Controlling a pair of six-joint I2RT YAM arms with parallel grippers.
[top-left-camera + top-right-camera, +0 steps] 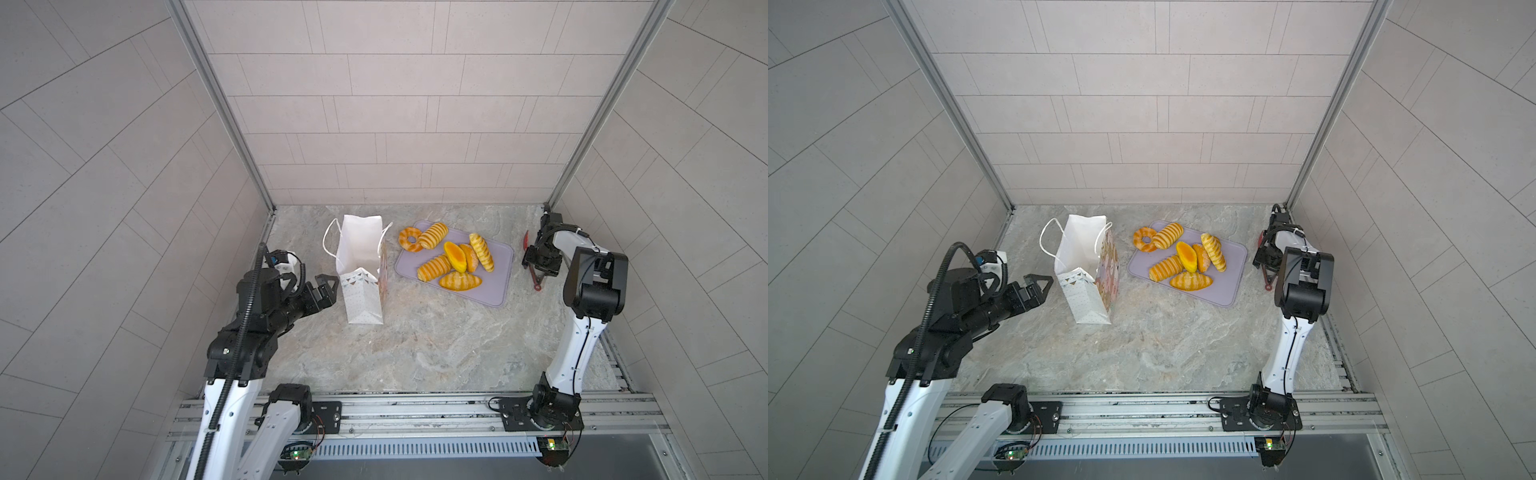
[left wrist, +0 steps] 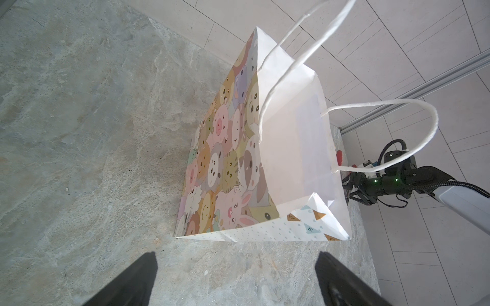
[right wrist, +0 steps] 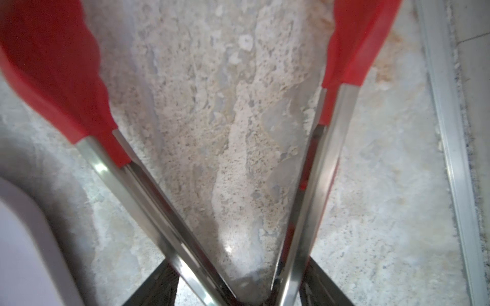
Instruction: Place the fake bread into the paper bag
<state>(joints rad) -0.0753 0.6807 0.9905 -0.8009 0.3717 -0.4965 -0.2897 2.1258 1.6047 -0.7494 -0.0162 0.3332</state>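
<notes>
Seven pieces of fake bread (image 1: 455,255) lay on one lilac tray (image 1: 498,272), one paper bag (image 1: 359,249) stood beside it, left gripper (image 2: 236,261) gaped wide and empty, right gripper (image 3: 238,275) clasped one pair of tongs (image 3: 148,190).

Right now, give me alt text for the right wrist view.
Red-tipped steel tongs, splayed in a V, are gripped near their hinge by the right tool over the marbled tabletop. The rounded corner of a lilac tray shows at the frame's edge.
</notes>
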